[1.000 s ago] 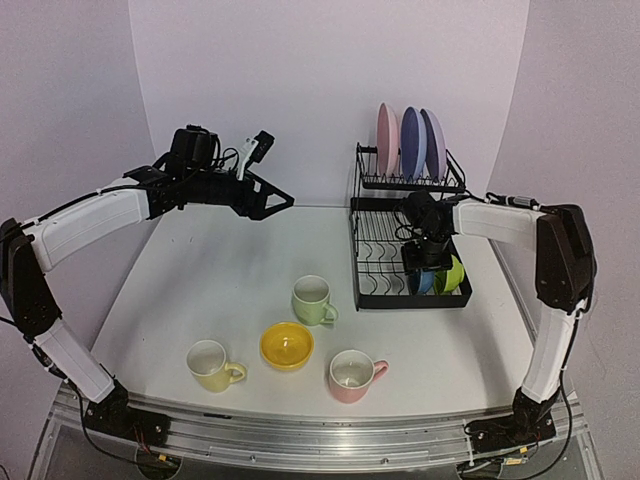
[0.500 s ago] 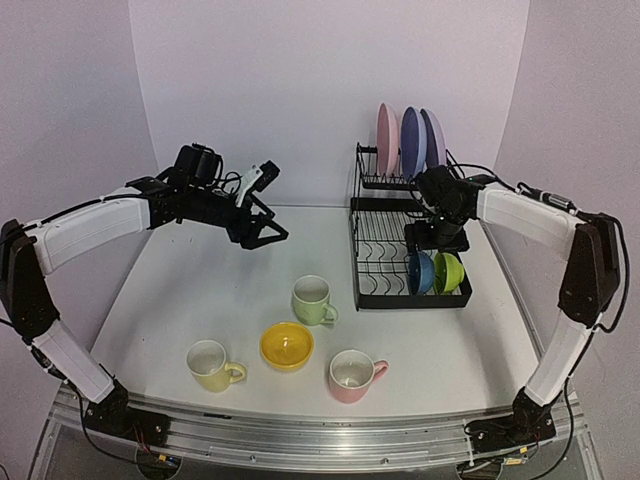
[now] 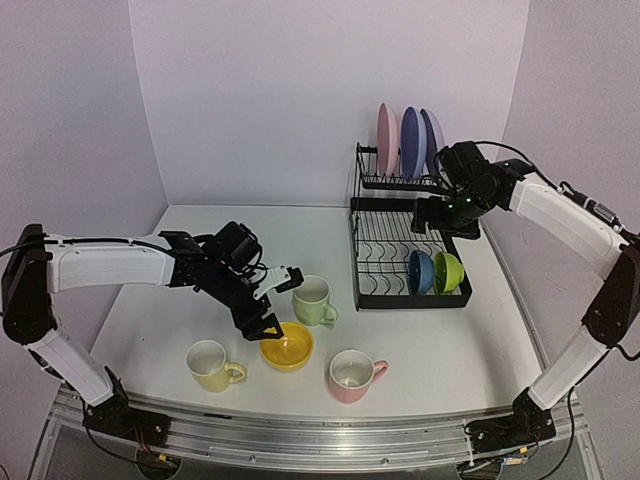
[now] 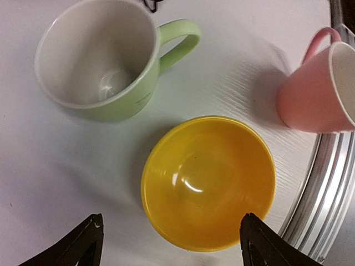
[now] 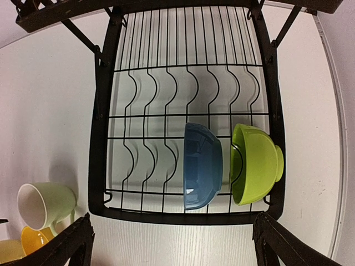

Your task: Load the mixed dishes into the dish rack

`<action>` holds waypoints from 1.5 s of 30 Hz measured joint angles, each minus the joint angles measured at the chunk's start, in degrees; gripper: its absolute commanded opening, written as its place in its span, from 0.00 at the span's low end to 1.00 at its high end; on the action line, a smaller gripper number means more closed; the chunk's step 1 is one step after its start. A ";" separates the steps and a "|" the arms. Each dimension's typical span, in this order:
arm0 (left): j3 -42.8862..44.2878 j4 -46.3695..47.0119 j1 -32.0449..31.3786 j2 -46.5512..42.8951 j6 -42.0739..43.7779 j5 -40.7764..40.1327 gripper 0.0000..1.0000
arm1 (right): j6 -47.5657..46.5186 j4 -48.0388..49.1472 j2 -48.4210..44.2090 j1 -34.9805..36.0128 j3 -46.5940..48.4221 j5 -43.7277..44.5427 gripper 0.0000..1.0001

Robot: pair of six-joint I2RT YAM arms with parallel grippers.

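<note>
**Top external view: the yellow bowl looks like the next one to go**

Three plates, pink, blue and lilac, stand in the top shelf of the dish rack at the right of the frame. A blue bowl and a green bowl sit on edge in its lower tray.

The yellow bowl waits on the table in the lower middle, between the pale green mug, the yellow mug and the pink mug.

The left gripper hangs over the yellow bowl with its fingers wide apart, holding nothing. In the left wrist view, one finger shows at each side of the bowl's near rim. I think it must go lower, then squeeze the rim.

The right gripper is up above the rack, wide apart and empty too.
</note>
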 measured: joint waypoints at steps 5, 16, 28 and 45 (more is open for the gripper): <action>-2.21 2.15 0.06 2.44 -5.90 -3.40 0.73 | 1.52 -0.18 -0.99 0.04 -0.01 -1.24 0.96; -4.36 3.93 -1.02 7.61 -10.74 -4.95 0.36 | 3.31 -0.38 -4.93 0.04 -0.04 -1.83 0.96; -3.61 2.03 -1.05 8.10 -15.58 -5.45 0.00 | 5.15 -0.40 -6.74 0.04 -0.15 -2.17 0.96; 1.58 1.83 1.58 -14.53 -6.00 0.08 0.00 | 8.59 0.38 -5.02 6.09 7.38 -17.31 0.98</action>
